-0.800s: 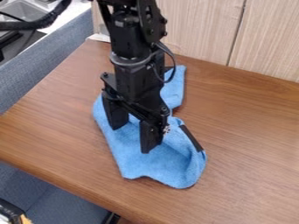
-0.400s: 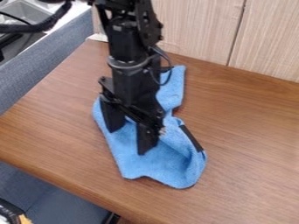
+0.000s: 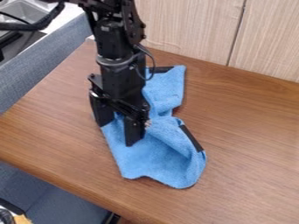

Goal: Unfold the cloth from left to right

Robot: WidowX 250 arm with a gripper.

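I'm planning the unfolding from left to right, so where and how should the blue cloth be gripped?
Probably by the picture-left edge of the blue cloth, pinched from above: that edge runs fairly straight, and the open gripper hangs over that side. The bunched folds by the black strip look harder to separate.

Slanting downward view from above the table (image 3: 251, 175)

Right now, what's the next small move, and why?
Probably close the black two-finger hand on the blue fabric cloth, easing down first if it isn't touching; I can't tell contact from here. Its fingers stand apart at the cloth's left side in the picture, nothing looks gripped, and the cloth lies creased and bunched, so unfolding rightward needs a hold there.
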